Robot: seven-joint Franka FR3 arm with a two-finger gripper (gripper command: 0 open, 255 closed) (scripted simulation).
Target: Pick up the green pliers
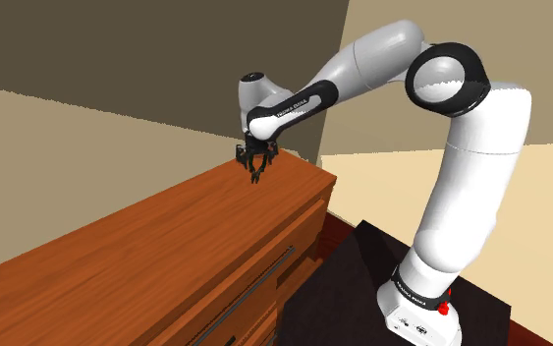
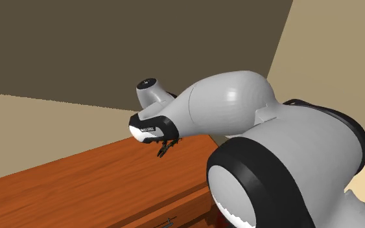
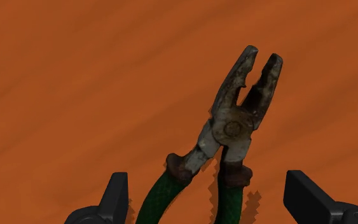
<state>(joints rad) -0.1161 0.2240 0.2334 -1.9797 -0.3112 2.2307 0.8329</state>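
The pliers (image 3: 231, 127) have dark green handles and worn, rusty metal jaws, and they lie on the orange-brown wooden top (image 3: 75, 76). My gripper (image 3: 206, 186) is open, one black finger on each side of the green handles, and neither finger touches them. The pliers' jaws point away from the gripper and stand slightly apart. In the shoulder view the gripper (image 1: 254, 175) points down just over the far end of the dresser top (image 1: 146, 256). The second exterior view has the gripper (image 2: 163, 153) low over the same wood (image 2: 77, 188), partly behind the arm.
The dresser's front has drawers with a long dark handle (image 1: 254, 290). Its top ends at a corner (image 1: 331, 179) close to the gripper. The black stand (image 1: 362, 275) sits beside the dresser. Beige and brown walls rise behind.
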